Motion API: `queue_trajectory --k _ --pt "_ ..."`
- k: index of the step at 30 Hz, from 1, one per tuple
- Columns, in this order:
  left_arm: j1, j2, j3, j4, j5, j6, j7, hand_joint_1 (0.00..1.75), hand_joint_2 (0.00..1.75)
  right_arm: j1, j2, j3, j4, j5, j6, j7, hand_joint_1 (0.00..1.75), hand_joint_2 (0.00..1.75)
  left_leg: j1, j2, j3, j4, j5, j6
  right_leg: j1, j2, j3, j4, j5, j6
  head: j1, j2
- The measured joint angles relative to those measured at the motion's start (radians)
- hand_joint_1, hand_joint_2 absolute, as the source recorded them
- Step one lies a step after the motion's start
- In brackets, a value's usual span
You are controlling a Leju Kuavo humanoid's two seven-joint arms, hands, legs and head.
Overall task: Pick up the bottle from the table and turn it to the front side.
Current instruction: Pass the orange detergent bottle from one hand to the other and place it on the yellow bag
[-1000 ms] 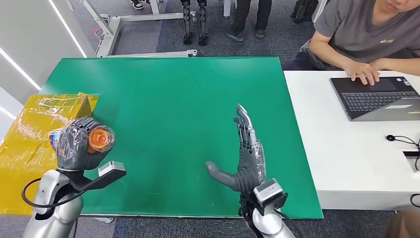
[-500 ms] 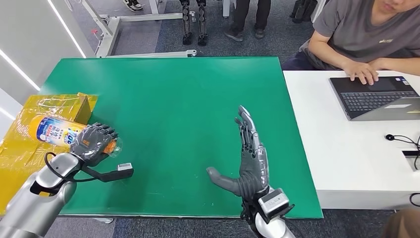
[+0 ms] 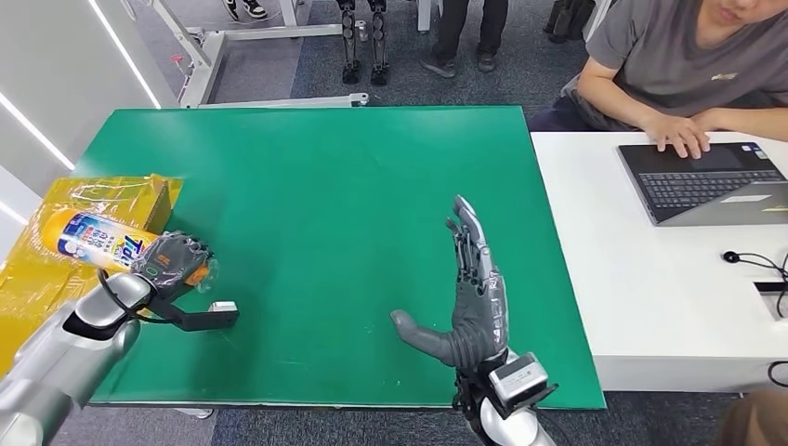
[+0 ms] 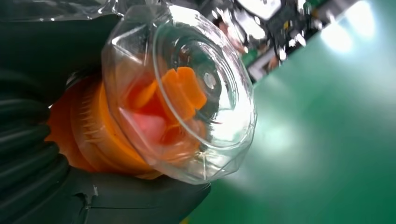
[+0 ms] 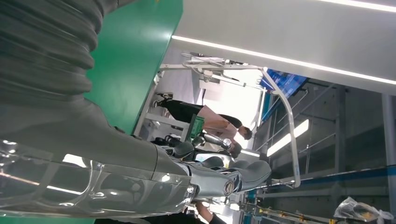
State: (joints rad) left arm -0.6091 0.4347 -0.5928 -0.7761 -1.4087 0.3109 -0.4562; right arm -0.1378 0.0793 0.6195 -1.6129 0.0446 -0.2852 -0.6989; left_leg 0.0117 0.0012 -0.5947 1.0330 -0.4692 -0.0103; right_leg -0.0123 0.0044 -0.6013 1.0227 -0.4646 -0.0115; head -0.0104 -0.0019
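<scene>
Bottle (image 3: 93, 242) first: a yellow plastic cylinder with a white and blue printed label, lying nearly level in my left robot hand (image 3: 172, 263), its rounded base pointing away from the hand, out over the yellow wrapped box (image 3: 56, 269). My dark fingers (image 3: 186, 249) are wrapped around its neck end, so this robot hand grips the bottle just above the left edge of the worktop (image 3: 316, 186). Up close in the left wrist view, the bottle (image 4: 154, 107) ends in a ribbed orange collar under a clear, faceted dome cap (image 4: 201, 88), with an orange nozzle piece showing through the glossy plastic. My grey thumb (image 4: 140, 196) presses along one side of the collar and the ribbed dark fingers (image 4: 23, 154) close on the other.

Beyond that hand, the worktop is a flat, matte green sheet. My right robot hand (image 3: 469, 297) stands on edge over it, well apart from the bottle, fingers straight and together pointing away from me, thumb spread out sideways, holding nothing. Past it lies a white desk (image 3: 632, 307) with an open dark laptop (image 3: 706, 181), where a person in a grey shirt (image 3: 688, 56) rests a hand.
</scene>
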Motion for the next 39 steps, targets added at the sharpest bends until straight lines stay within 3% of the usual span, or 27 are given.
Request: queue_trajectory --k 6,15,16,19,20,39 --pt "-0.016 -0.008 -0.032 0.093 0.013 -0.004 -0.002 1.75 1.75 0.006 0.004 -0.009 -0.014 -0.008 0.0 0.0 0.0 1.75 0.0 0.0 0.0 0.0 0.0 0.0 0.0 0.0 0.0 0.0 0.0 0.0 0.0 0.0" --pt "-0.008 -0.007 -0.043 0.118 0.045 -0.041 -0.003 1.75 1.75 0.022 0.01 -0.029 -0.042 -0.035 0.011 0.0 0.0 1.75 0.0 -0.001 0.0 0.0 0.0 0.0 0.0 -0.001 0.001 0.0 0.0 0.0 0.0 0.0" --pt "-0.007 -0.007 -0.043 0.118 0.047 -0.041 -0.002 1.66 1.75 0.023 0.01 -0.03 -0.042 -0.036 0.014 0.0 0.0 1.75 0.0 0.0 0.0 0.0 0.0 0.0 0.0 -0.001 0.001 0.0 0.0 0.0 0.0 0.0" --pt "-0.003 -0.007 -0.043 0.118 0.051 -0.042 -0.001 0.35 1.75 0.022 0.012 -0.034 -0.042 -0.037 0.018 0.0 0.0 1.75 0.0 -0.001 0.0 0.0 0.0 0.0 0.0 -0.001 0.001 0.0 0.0 0.0 0.0 0.0" --pt "-0.002 -0.007 -0.043 0.118 0.053 -0.046 -0.001 0.0 1.75 0.022 0.013 -0.035 -0.042 -0.037 0.017 0.0 0.0 1.75 0.0 -0.001 0.0 0.0 0.0 0.0 0.0 -0.001 0.001 0.0 0.0 0.0 0.0 0.0" --pt "-0.026 -0.044 -0.046 0.118 0.06 -0.047 0.004 0.0 1.75 -0.002 0.042 -0.043 -0.042 -0.035 -0.021 0.003 0.0 1.75 0.0 -0.001 0.004 -0.001 0.0 0.0 0.0 -0.001 0.004 0.0 0.0 0.0 0.0 0.0"
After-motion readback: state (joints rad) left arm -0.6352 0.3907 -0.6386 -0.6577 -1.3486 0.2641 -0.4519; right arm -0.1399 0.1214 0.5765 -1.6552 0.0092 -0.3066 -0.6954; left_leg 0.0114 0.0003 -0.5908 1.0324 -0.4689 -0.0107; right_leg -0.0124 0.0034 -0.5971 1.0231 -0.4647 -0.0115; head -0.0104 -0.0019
